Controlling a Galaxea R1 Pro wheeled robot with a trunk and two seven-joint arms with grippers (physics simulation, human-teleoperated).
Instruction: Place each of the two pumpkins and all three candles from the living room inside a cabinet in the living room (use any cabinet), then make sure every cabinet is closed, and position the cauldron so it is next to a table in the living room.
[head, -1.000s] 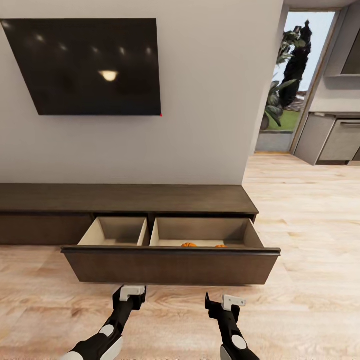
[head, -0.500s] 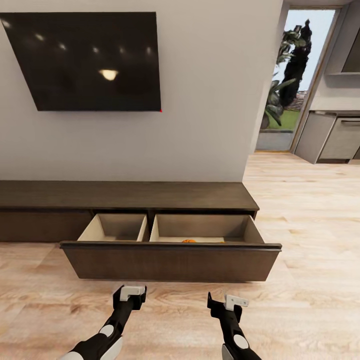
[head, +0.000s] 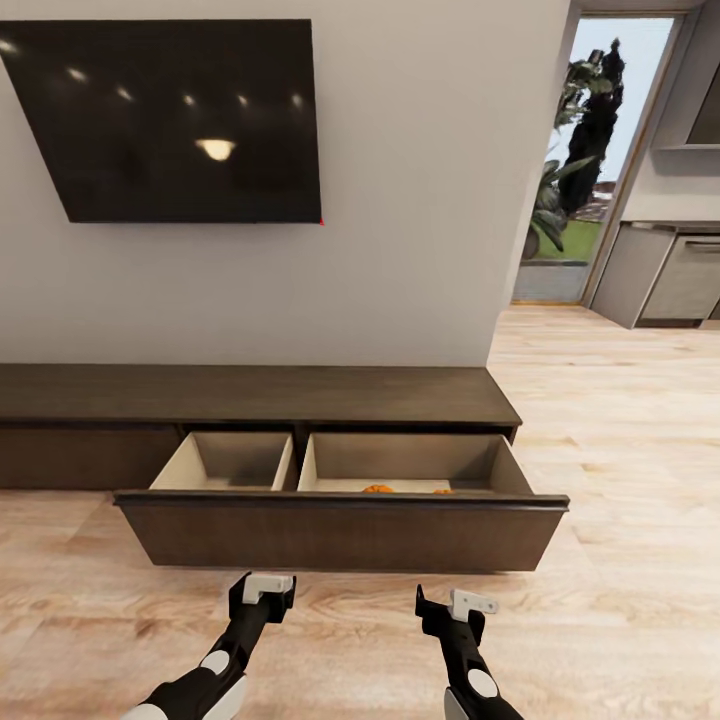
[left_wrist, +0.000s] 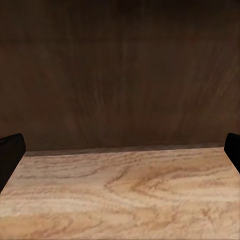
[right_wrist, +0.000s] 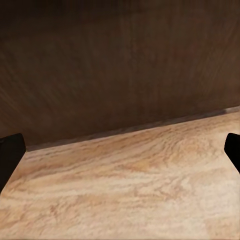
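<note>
The low dark brown cabinet (head: 250, 395) runs along the wall, and its wide drawer (head: 340, 532) is pulled out over the floor. Two orange pumpkins (head: 378, 489) (head: 442, 491) peek over the drawer front in the right compartment; the left compartment (head: 228, 462) shows bare pale wood. My left gripper (head: 262, 592) and right gripper (head: 448, 606) hover just in front of the drawer front, both open and empty. The left wrist view shows the dark drawer front (left_wrist: 120, 75) close ahead above the plank floor, and so does the right wrist view (right_wrist: 120, 65). The candles, cauldron and table are out of view.
A black TV (head: 170, 120) hangs on the grey wall above the cabinet. To the right, light plank floor (head: 620, 440) leads to a glass door (head: 580, 170) and grey kitchen units (head: 670, 275).
The whole picture has shifted a little and the cabinet looks slightly closer, so the camera moved. Both grippers keep the same open pose before the drawer.
</note>
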